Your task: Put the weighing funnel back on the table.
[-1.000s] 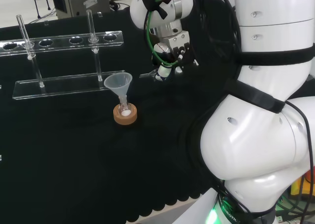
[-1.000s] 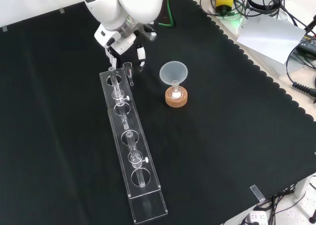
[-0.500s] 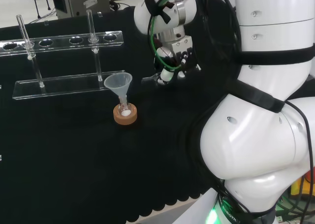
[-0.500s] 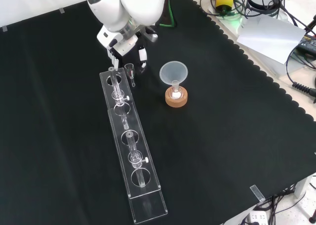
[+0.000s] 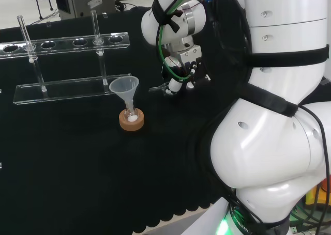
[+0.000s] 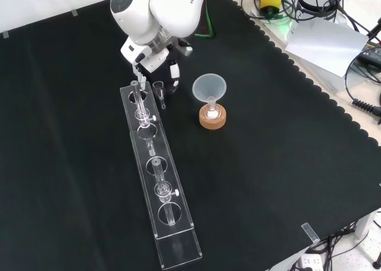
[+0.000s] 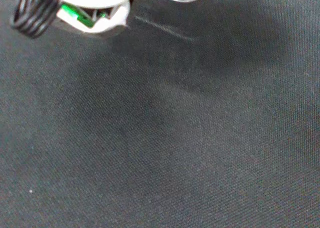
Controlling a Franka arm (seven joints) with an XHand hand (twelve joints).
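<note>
**Black cloth close under the hand, weighing funnel not let go yet**

Change over the last second: the hand (image 6: 158, 59) has come down and slid toward the lower part of the front view. It now sits just beside the upper end of the rack (image 6: 158, 181). In the head view it also sits lower in the frame than before.

The weighing funnel (image 6: 159, 91) moved with it, so it's being carried and isn't lying free. Fingers are curled on it. In the head view the clear piece sticks out to the left of the hand.

Wrist view has the cloth weave near, with a clear edge of the weighing funnel beside the white of the hand. Can't tell whether it touches the cloth yet.

My read: the put-down is in its last stretch. Left to do: finish lowering, open the fingers, back off. Watch the rack end next to the drop spot, and a small clear piece like this may roll.

Surface (image 6: 268, 164): flat black cloth, no wrinkles at the spot. The rack runs from upper centre to lower centre of the front view, with tubes standing in it. Funnel (image 6: 209, 87) stands upright on its cork ring (image 6: 213, 119), right of the hand, near but apart.

Room: cables and a grey sheet lie past the scalloped cloth edge, upper right of the front view. A grey box sits behind the cloth, upper left of the head view.
</note>
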